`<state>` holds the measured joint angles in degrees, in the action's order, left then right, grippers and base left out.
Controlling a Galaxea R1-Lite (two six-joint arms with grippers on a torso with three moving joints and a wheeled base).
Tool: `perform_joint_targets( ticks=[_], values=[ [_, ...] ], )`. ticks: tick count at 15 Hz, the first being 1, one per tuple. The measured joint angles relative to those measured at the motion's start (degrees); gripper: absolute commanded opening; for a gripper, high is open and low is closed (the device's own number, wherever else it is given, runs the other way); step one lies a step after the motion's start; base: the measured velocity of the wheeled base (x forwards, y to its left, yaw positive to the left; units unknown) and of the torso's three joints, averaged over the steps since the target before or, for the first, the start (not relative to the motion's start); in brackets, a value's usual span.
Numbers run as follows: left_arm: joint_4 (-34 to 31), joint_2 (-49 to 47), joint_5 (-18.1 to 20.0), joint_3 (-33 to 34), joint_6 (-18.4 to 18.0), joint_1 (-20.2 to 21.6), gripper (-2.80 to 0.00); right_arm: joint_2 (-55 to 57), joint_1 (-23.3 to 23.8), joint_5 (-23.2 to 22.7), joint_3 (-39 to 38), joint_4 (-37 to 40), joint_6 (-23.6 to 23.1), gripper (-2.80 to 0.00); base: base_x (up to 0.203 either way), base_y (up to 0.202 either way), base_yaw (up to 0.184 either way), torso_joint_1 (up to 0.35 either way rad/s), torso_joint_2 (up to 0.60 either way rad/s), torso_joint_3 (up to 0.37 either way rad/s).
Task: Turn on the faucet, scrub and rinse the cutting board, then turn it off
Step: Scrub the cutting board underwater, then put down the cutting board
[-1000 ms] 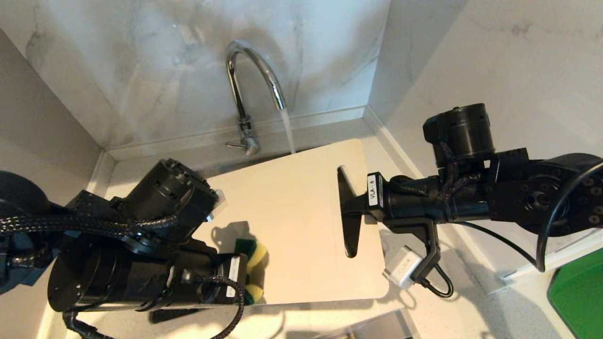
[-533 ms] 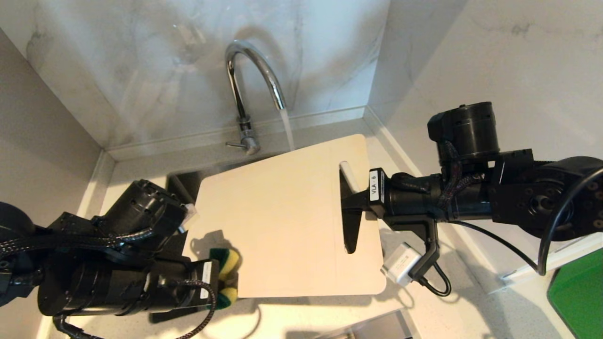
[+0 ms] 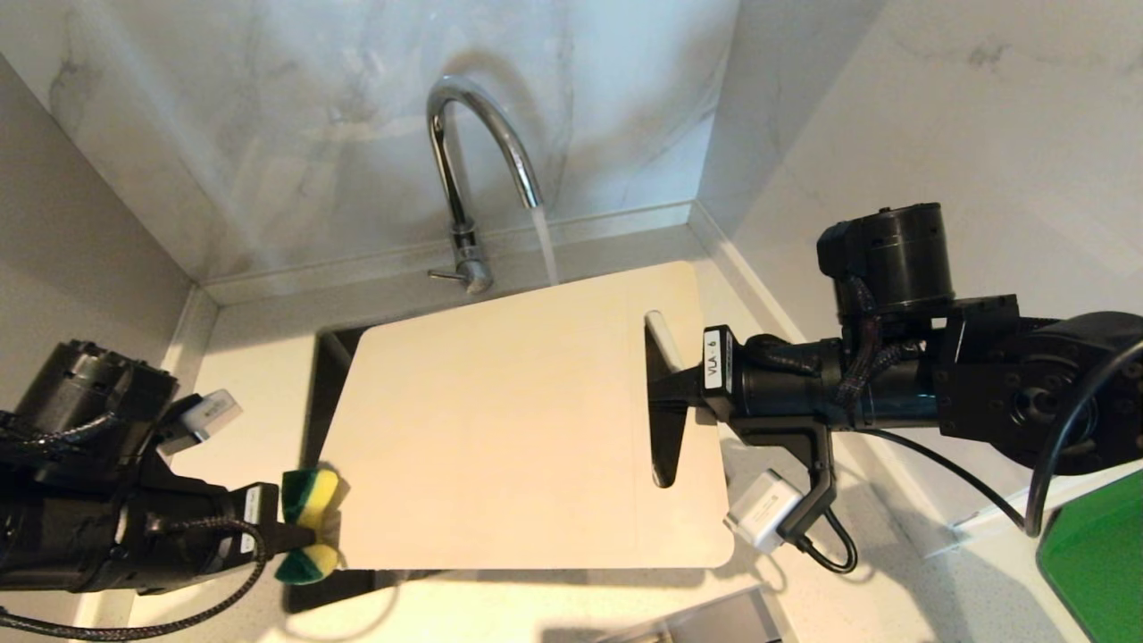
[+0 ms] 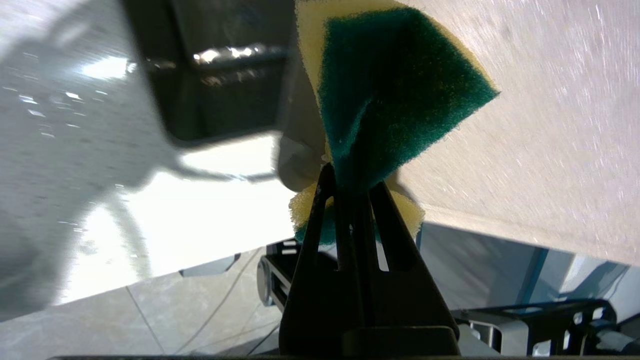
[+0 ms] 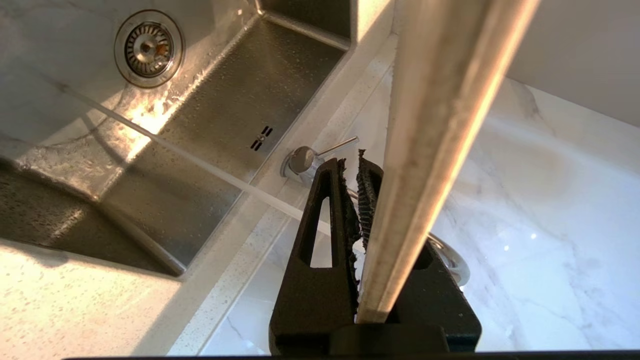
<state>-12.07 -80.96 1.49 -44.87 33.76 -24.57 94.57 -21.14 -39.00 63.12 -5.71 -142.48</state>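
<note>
While water runs from the tall chrome gooseneck faucet (image 3: 473,152), right claw (image 3: 665,393) pinches the pale beige rectangular cutting board (image 3: 518,429); left claw (image 3: 308,536) pinches a green-and-yellow sponge (image 3: 308,513) by its middle. Step: scrubbing. Next: probably sponge away from board.

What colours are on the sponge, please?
The sponge is yellow with a dark green scouring side; the left wrist view shows it best.

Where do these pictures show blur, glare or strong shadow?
Left wrist view: the cutting board is streaked with motion blur, while the sponge stays sharp. Right wrist view: glare on the wet sink floor. Head view: the faucet casts a soft shadow on the wall.
</note>
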Motion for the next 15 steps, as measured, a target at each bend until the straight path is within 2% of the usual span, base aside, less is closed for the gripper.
perform_joint_targets(
  ticks=[4, 11, 15],
  values=[
    [-0.1, 3.3, 4.4, 1.5, -4.6, 9.5, -2.80, -0.9, 0.0, 0.0, -0.6, 0.1, 0.3, -2.80, 0.000, 0.000, 0.000, 0.000, 0.00, 0.000],
    [0.2, 5.0, 7.3, 0.7, -11.2, 22.4, -2.80, -2.6, 0.3, 0.1, -1.0, 0.0, 1.2, -2.80, 0.000, 0.000, 0.000, 0.000, 0.00, 0.000],
    [-0.1, 5.1, 8.1, 0.6, -12.0, 25.0, -2.80, -4.5, 0.3, 0.0, -2.6, 0.0, 1.9, -2.80, 0.000, 0.000, 0.000, 0.000, 0.00, 0.000]
  ],
)
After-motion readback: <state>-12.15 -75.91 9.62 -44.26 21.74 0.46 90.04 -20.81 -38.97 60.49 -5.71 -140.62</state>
